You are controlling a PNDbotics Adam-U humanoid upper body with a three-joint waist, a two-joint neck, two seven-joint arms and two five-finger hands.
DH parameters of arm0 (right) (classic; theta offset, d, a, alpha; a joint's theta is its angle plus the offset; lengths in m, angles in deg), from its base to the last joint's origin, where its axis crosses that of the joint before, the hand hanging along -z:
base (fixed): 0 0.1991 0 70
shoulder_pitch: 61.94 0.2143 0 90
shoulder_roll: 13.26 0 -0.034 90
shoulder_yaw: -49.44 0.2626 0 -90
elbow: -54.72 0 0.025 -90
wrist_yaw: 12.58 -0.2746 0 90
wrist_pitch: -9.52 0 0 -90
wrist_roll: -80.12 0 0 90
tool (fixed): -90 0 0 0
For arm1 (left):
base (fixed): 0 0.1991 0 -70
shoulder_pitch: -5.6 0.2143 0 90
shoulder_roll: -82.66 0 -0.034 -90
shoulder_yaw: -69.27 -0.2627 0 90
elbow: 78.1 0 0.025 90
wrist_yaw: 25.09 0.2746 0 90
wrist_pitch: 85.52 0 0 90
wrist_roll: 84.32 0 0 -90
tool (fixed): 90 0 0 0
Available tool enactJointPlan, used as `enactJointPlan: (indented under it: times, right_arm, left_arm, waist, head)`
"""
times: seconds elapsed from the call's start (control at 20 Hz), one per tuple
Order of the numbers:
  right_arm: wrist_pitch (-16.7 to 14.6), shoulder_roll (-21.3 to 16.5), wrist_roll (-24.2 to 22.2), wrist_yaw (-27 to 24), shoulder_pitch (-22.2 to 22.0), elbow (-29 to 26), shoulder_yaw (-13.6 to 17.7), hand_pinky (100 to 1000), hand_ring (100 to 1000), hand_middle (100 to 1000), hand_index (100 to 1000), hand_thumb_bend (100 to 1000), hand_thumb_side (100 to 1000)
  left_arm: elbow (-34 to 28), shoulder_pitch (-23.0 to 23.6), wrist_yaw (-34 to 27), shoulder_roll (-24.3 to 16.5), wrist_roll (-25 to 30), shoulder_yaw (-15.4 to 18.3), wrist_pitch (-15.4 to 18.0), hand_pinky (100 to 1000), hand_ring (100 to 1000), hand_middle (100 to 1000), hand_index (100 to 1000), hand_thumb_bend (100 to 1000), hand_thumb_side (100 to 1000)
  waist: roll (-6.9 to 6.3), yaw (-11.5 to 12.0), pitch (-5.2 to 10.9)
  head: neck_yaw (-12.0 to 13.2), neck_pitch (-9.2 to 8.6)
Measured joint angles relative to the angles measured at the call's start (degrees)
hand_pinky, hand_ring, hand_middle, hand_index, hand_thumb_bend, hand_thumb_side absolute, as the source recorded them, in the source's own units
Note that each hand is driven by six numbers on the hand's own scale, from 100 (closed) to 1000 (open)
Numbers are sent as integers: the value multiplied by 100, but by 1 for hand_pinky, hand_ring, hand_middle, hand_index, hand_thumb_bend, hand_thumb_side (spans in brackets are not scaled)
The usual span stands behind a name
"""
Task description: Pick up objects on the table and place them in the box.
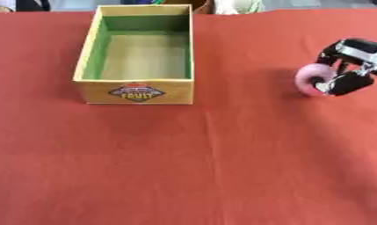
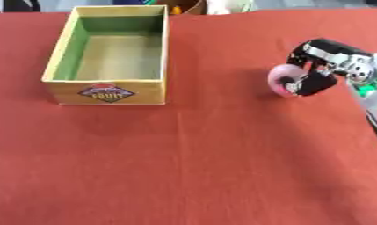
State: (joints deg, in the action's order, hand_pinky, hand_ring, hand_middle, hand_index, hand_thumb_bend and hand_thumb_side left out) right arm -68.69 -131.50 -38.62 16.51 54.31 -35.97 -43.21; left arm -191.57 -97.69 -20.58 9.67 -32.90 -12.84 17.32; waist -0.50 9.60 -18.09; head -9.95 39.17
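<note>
The right hand [image 2: 318, 72] is curled round a small pink rounded object [image 2: 283, 80] just above the red tabletop [image 2: 222, 167], well right of the box [image 2: 106, 93]; it looks light and smooth, best held across its rounded sides.

The table [image 1: 222, 167] is covered edge to edge by a red-orange cloth, faintly creased. An open yellow box [image 1: 135, 91] with green inner walls is set on it at the far left, a "FRUIT" label shown on its near wall. A pink round object [image 2: 282, 79] is seen at the right, well apart from the box.
</note>
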Motion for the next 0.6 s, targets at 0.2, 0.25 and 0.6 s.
enactJointPlan:
  times: [0.2,0.25,0.6]
  right_arm:
    - [41,-62,203,13,80,-278,-12,543,666,437,529,100,100]
    - [46,-71,250,29,115,-352,-25,543,664,434,525,100,100]
    - [32,-93,350,166,685,-757,-243,534,653,412,504,100,100]
  left_arm:
    - [0,-24,0,0,5,0,5,574,502,444,595,100,654]
    - [0,-27,0,0,7,0,6,574,502,444,595,100,654]
    - [0,-31,0,0,16,-1,14,575,503,445,595,100,653]
  waist:
    - [34,24,0]
    - [39,30,0]
    - [75,56,2]
  head:
    - [0,-27]
    - [0,-40]
    - [-40,-47]
